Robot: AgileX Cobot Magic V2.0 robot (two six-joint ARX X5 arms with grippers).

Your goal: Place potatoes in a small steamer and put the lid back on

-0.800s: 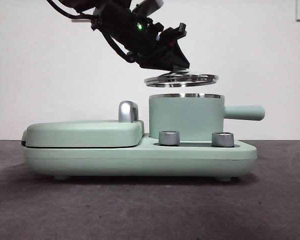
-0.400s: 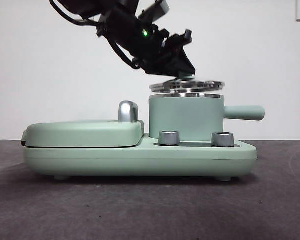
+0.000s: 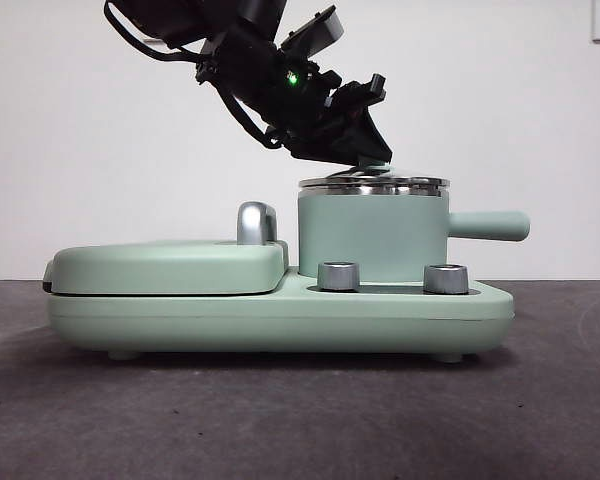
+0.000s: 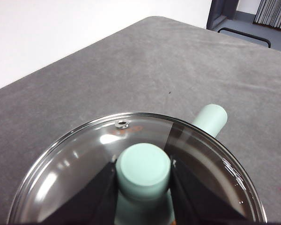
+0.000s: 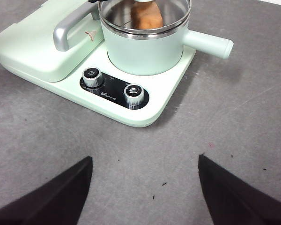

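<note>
One potato in one steamer; one lid on top, left gripper pinching its knob; right gripper spread; two dials at 6 o'clock.

The left gripper slants down from the upper left, its jaws clamped on the lid's knob; the right gripper hangs apart above the table, jaws spread wide

Plain white wall behind a dark grey table — evenly lit.
</note>
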